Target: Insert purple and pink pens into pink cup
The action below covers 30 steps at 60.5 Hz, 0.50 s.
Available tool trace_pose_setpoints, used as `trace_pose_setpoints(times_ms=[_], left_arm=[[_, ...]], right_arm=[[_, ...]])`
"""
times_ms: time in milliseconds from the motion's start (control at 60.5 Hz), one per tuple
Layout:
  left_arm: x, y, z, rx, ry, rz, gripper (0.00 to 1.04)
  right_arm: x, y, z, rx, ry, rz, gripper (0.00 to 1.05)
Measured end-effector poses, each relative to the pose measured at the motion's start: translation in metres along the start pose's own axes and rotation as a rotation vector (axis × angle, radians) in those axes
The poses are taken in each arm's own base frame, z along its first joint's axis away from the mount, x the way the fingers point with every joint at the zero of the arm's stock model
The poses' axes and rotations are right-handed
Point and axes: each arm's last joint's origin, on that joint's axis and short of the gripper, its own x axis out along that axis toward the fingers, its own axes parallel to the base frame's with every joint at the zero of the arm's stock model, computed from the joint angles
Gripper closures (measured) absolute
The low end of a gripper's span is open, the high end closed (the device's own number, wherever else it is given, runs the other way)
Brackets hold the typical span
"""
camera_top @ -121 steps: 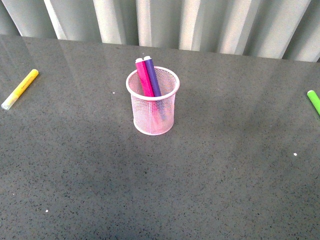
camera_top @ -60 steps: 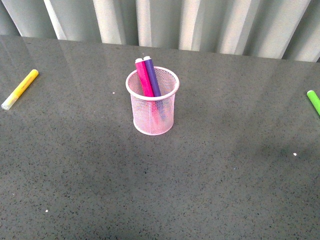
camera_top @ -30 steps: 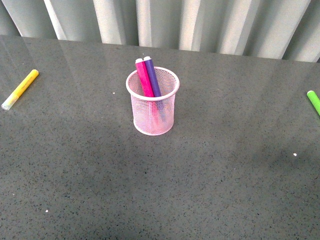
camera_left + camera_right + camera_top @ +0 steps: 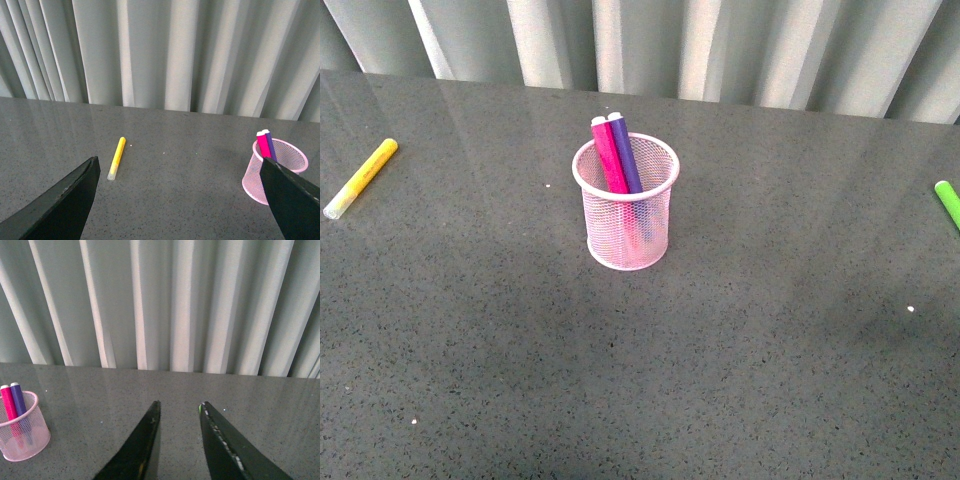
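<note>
The pink cup (image 4: 626, 205) stands upright in the middle of the grey table. Inside it lean the pink pen (image 4: 609, 155) and the purple pen (image 4: 625, 153), side by side, their tops above the rim. Neither arm shows in the front view. In the left wrist view the cup (image 4: 275, 171) with both pens sits beside one finger, and my left gripper (image 4: 180, 165) stands wide open over bare table. In the right wrist view my right gripper (image 4: 180, 404) is open with nothing between its fingers, and the cup (image 4: 24, 432) is off to one side.
A yellow marker (image 4: 360, 178) lies at the table's left side and shows again as the yellow marker (image 4: 116, 157) in the left wrist view. A green marker (image 4: 949, 204) lies at the right edge. Pale curtains (image 4: 650, 45) hang behind the table's far edge.
</note>
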Motion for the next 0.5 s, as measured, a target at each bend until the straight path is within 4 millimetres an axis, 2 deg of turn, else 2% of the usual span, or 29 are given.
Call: trace_pose_setpoints(times_ms=[132,215,380,496], left_arm=[[0.0,0.0,0.0,0.0,0.0,0.0,0.07],[0.0,0.0,0.0,0.0,0.0,0.0,0.07],[0.0,0.0,0.0,0.0,0.0,0.0,0.07],[0.0,0.0,0.0,0.0,0.0,0.0,0.07]], right_arm=[[0.0,0.0,0.0,0.0,0.0,0.0,0.54],[0.0,0.0,0.0,0.0,0.0,0.0,0.34],[0.0,0.0,0.0,0.001,0.0,0.0,0.06],[0.0,0.0,0.0,0.002,0.0,0.0,0.07]])
